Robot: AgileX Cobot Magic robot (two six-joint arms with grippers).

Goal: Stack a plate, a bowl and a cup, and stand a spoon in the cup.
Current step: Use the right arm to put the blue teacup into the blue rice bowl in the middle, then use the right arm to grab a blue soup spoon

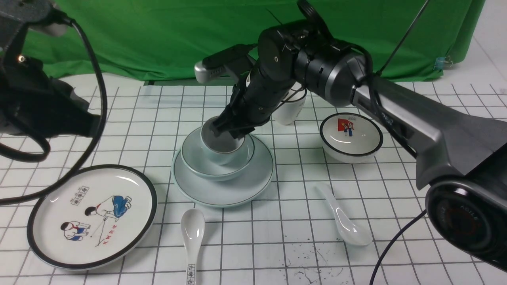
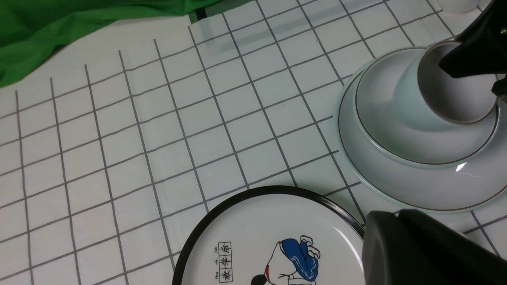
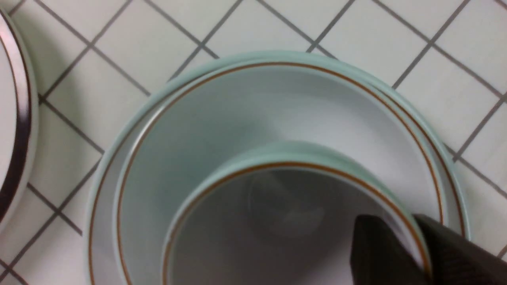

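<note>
A: Where's the stack at?
B: The plate (image 1: 237, 190) lies flat on the grid table (image 1: 277, 245), mid front view. The bowl (image 1: 194, 158) sits in it, and the cup (image 1: 220, 147) stands tilted in the bowl, so all three are nested.
A: And the R gripper (image 3: 414, 249)?
B: Down at the cup's rim, on the side away from the front cam. In the right wrist view one finger (image 3: 376, 253) is inside the cup and the other outside, w/ the wall between them. The jaws are narrow. Whether they press the wall or stand just off it, can't tell.
A: L gripper (image 2: 427, 249)?
B: Only a dark part of it shows in the left wrist view, close by the edge of the cartoon plate (image 1: 51, 213). It's closed.
A: The spoon (image 1: 344, 221)?
B: Lies on the table to the robot's right of the plate, near it but not touching. Its handle points toward the plate, and the scoop is toward the cam, face up.
A: Other stuff?
B: A marked spoon (image 1: 193, 233), black characters on its handle end, lies in front of the plate. The cartoon plate is on the robot's left, a small picture bowl (image 1: 364, 140) w/ black rim on the right, and a white cup (image 1: 291, 113) stands behind the arm — partly hidden. Green cloth (image 1: 158, 35) at the back.
</note>
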